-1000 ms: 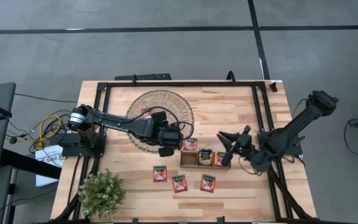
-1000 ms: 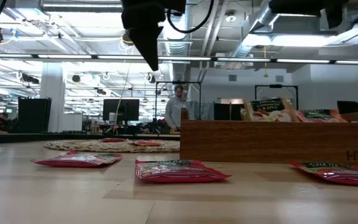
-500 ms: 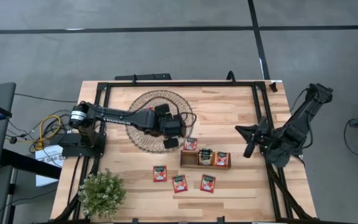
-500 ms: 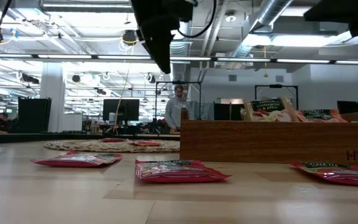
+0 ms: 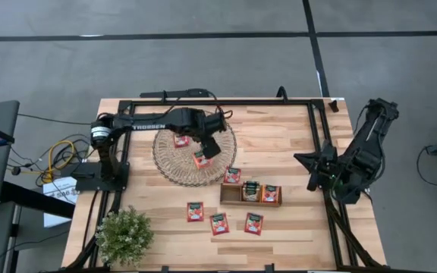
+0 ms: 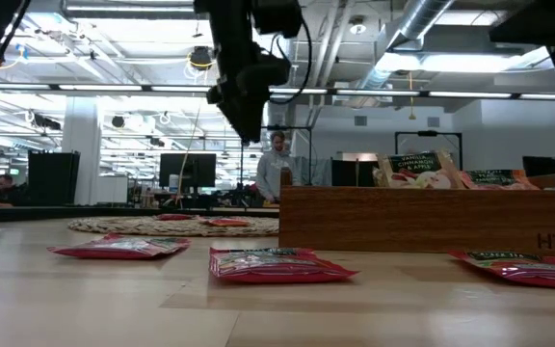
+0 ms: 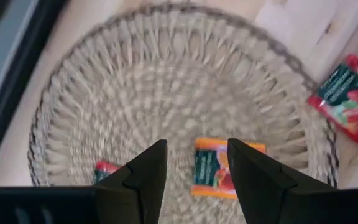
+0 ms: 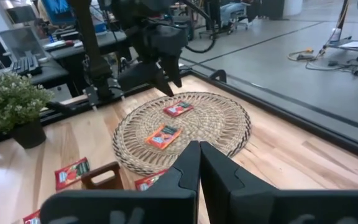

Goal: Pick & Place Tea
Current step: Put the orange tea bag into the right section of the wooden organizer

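Note:
The tea is small flat sachets. On the round wicker mat (image 5: 174,165) lie an orange one (image 5: 200,159) and a red one (image 5: 180,140). Another red sachet (image 5: 232,175) lies beside the wooden tray (image 5: 229,194), which holds more sachets (image 5: 270,193) standing on edge. Three red sachets (image 5: 219,223) lie flat on the table near its front edge. My left gripper (image 5: 211,145) hangs open above the mat, pointing steeply down, its fingers (image 7: 151,171) framing the orange sachet (image 7: 219,171) far below. My right gripper (image 8: 197,163) is shut and empty at the table's right side, pointing toward the mat.
A potted plant (image 5: 124,235) stands at the near left corner. A black metal frame (image 5: 218,102) runs along the table's far and side edges. Bare wood lies right of the mat and between the tray and my right arm.
My left gripper has swung from the mat's near right rim, beside the tray, toward the table's far edge and now hangs over the mat's middle, still open. My right gripper has drawn back from above the tray toward the table's right edge.

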